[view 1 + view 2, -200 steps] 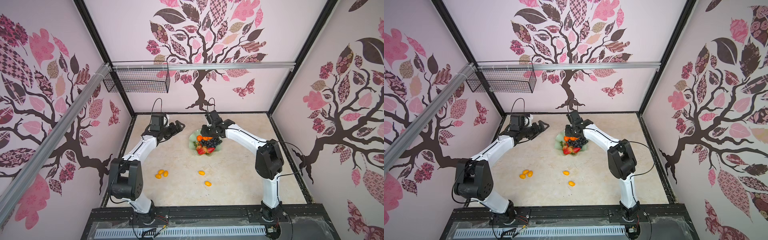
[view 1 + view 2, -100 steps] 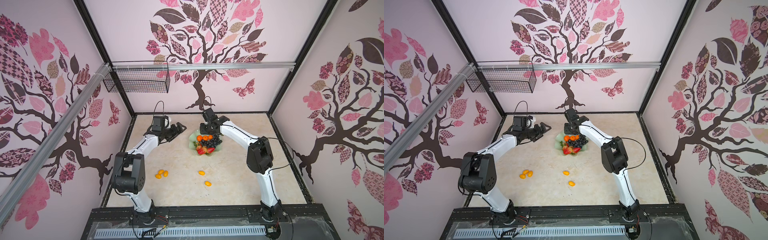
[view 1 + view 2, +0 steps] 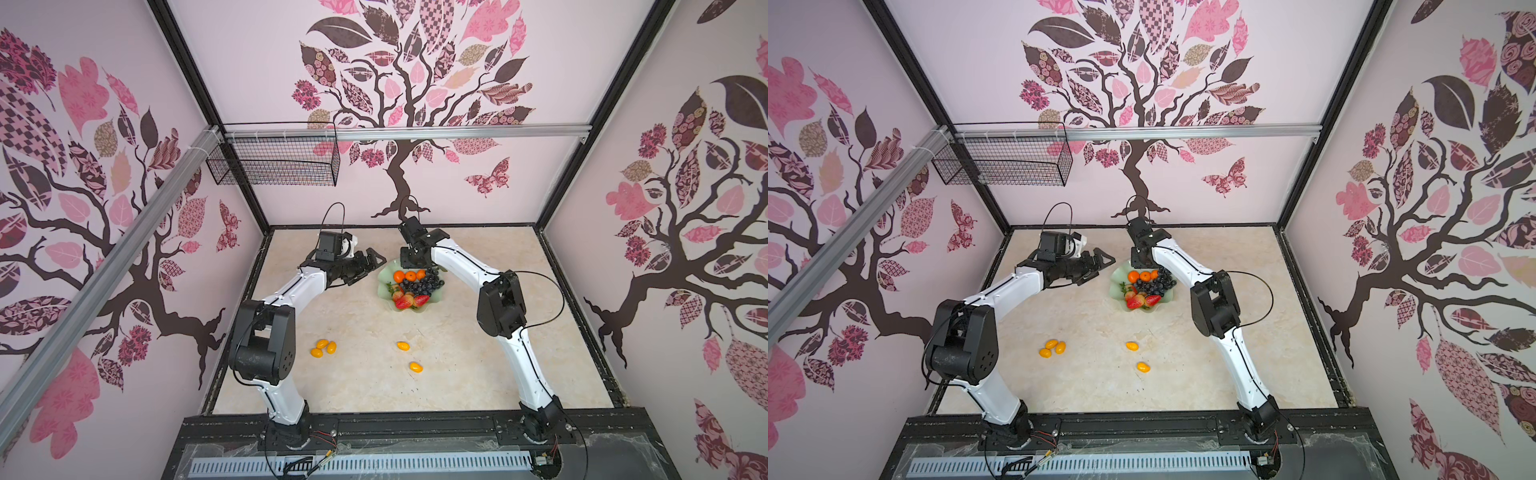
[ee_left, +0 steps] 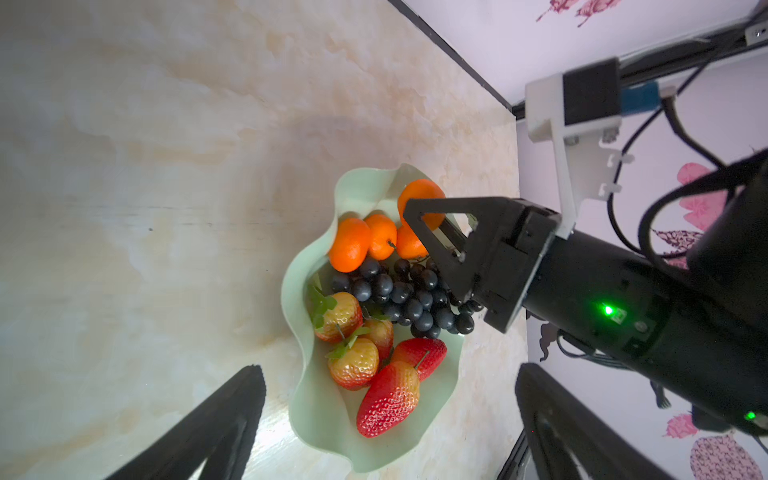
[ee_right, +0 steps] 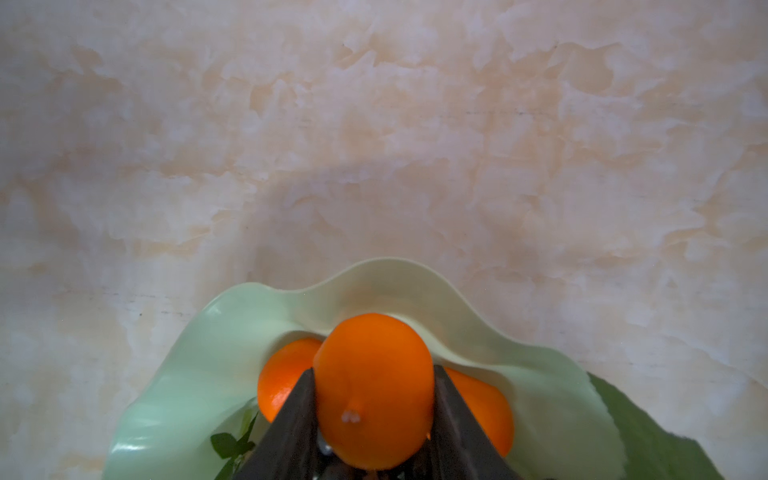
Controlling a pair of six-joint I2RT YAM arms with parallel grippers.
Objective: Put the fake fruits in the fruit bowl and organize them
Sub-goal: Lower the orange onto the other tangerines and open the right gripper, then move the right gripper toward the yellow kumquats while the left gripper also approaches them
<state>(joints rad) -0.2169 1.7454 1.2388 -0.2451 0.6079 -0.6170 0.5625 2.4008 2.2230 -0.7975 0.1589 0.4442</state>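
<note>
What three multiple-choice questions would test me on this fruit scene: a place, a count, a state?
1. Where in the fruit bowl lies the grape bunch? A alone at the rim B between oranges and strawberries C under the strawberries
2. How many small ovals lie on the table? A three B seven C five
3. The right end effector is A shut on an orange B open, empty C shut on a strawberry
Answers: B, the left wrist view shows it; C, three clustered, two apart; A, the right wrist view shows the orange clamped.
</note>
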